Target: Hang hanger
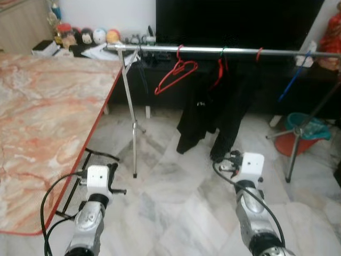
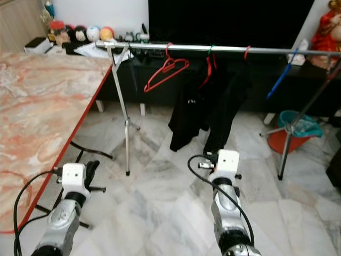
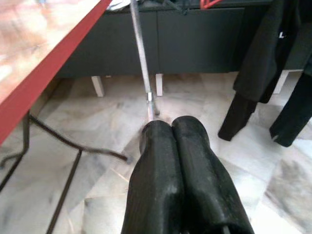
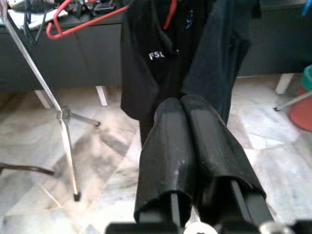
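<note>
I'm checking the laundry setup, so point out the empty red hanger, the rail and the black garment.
red hanger (image 1: 176,74): left eye view, on its sloping arm below the hook.
rail (image 1: 240,51): left eye view, on the bare metal bar.
black garment (image 4: 151,73): right wrist view, on the cloth near the white lettering.

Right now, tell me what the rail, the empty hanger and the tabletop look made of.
Rail: bare metal, going by its silvery shine.
Hanger: thin red rod, probably plastic or coated wire; cannot tell which.
Tabletop: glossy orange-white marble pattern, possibly stone or laminate, with a red edge.
</note>
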Controlling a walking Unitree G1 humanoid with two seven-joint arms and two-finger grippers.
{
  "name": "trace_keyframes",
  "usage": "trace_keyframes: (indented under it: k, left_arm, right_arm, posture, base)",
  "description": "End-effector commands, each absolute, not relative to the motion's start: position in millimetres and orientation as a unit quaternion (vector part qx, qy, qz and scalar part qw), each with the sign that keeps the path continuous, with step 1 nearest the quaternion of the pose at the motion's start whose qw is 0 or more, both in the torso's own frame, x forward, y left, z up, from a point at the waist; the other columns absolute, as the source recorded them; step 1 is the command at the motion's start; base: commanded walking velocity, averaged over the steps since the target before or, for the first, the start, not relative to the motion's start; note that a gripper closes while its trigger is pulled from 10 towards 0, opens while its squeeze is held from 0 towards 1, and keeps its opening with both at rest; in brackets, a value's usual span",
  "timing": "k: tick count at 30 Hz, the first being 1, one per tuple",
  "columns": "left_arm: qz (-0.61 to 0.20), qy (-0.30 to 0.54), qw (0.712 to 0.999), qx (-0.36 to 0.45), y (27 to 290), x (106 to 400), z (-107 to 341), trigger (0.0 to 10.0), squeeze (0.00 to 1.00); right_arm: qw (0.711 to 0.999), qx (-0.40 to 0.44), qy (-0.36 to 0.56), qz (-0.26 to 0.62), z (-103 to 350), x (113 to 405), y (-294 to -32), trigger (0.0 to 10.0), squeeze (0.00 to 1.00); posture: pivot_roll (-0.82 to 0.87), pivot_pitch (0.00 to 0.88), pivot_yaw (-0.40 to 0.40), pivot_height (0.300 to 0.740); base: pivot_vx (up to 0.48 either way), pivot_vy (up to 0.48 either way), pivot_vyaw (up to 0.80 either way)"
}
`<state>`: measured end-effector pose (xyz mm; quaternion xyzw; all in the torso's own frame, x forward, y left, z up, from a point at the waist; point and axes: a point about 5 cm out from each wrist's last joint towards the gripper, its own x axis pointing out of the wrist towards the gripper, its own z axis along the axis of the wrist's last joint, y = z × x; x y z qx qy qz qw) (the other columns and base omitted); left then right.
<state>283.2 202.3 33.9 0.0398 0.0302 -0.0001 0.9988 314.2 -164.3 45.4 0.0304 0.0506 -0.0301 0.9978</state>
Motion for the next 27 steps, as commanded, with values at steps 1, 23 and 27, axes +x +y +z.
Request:
trace_keyframes:
  k: [1,23,27]
  left_arm:
    - [-0.011,0.024,0.999,0.036,195.0,287.0,37.4,10.0,0.00]
    - [-0.024,0.029,0.999,0.037,190.7,289.3,38.0,10.0,0.00]
    - [-0.024,0.028,0.999,0.037,190.2,289.8,38.6,10.0,0.00]
  right_arm:
    - [0.997,0.028,0.048,-0.048,48.6,315.4,-176.0,10.0,0.00]
    - [0.997,0.031,0.053,-0.046,48.7,316.7,-176.5,10.0,0.00]
    - [0.997,0.031,0.055,-0.045,48.4,316.8,-177.5,10.0,0.00]
  posture:
    - [0.00,0.000,-0.026,0.740]
    - [0.00,0.000,-0.028,0.740]
    - [0.01,0.000,-0.029,0.740]
  base:
    - [0.322,0.000,0.00]
    - [0.330,0.000,0.00]
    - [0.332,0.000,0.00]
